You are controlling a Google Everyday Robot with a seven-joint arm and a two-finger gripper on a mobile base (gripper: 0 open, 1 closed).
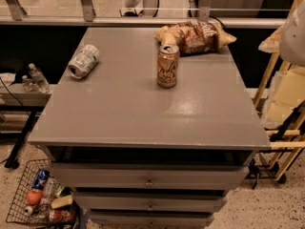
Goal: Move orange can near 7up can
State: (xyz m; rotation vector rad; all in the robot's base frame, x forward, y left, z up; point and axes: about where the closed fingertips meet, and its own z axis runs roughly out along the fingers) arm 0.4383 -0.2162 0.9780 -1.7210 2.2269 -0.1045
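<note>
The orange can (167, 66) stands upright on the grey table top (143, 113), right of centre toward the back, with its silver top opened. The 7up can (84, 60) lies on its side near the table's left edge, its silver end facing the front left. The two cans are far apart, about a third of the table's width. The gripper is in view below a pale rounded part of the arm (293, 30), at the right edge, above and right of the table.
A brown-and-yellow snack bag (198, 35) lies just behind the orange can. Clear plastic bottles (35, 78) stand on a low shelf to the left. A wire basket (40, 194) with items sits on the floor at front left. Wooden frames (281, 104) stand at the right.
</note>
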